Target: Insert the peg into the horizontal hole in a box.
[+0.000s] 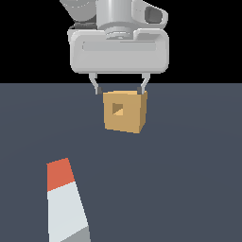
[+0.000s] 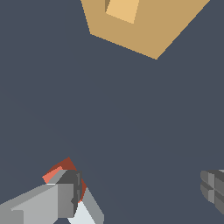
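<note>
The peg (image 1: 66, 205) lies on the dark floor at the exterior view's lower left, its red-orange end (image 1: 59, 174) pointing away from the camera. The tan box (image 1: 131, 119) sits mid-scene, its square hole (image 1: 118, 109) facing the camera. My gripper (image 1: 119, 89) hangs open, its fingertips showing just above the box's top edge and holding nothing. In the wrist view the box (image 2: 148, 30) and its hole (image 2: 122, 9) lie well away from the gripper (image 2: 140, 194). The peg's red end (image 2: 56, 171) shows beside one finger (image 2: 65, 199), which partly hides it.
A flat dark blue-grey floor (image 1: 189, 179) spreads under everything. No other objects show in either view.
</note>
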Robot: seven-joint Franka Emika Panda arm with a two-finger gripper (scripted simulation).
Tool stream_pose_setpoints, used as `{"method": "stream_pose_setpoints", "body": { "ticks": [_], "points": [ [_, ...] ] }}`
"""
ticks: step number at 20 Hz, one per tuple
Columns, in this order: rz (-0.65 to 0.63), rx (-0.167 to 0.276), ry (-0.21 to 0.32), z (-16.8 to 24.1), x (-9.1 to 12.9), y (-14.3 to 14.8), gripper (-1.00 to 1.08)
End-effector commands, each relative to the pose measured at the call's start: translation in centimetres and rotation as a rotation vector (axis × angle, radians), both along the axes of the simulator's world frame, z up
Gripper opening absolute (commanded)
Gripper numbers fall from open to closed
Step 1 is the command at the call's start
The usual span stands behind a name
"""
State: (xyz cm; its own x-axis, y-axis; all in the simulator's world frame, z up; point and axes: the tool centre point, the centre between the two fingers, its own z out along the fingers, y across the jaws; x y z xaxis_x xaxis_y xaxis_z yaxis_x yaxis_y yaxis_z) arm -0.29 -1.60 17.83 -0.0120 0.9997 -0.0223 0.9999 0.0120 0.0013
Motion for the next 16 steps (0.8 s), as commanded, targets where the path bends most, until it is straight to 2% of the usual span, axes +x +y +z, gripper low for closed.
{"method": "stream_pose_setpoints", "body": {
  "ticks": [1,9,16],
  "points": [
    [0.000,0.000,0.000,0.0,0.0,0.0,1.00],
    [0.028,0.001,0.000,-0.6,-0.6,-0.8,1.00],
    [0.097,0.004,0.001,-1.9,-2.0,-2.9,1.00]
  ]
}}
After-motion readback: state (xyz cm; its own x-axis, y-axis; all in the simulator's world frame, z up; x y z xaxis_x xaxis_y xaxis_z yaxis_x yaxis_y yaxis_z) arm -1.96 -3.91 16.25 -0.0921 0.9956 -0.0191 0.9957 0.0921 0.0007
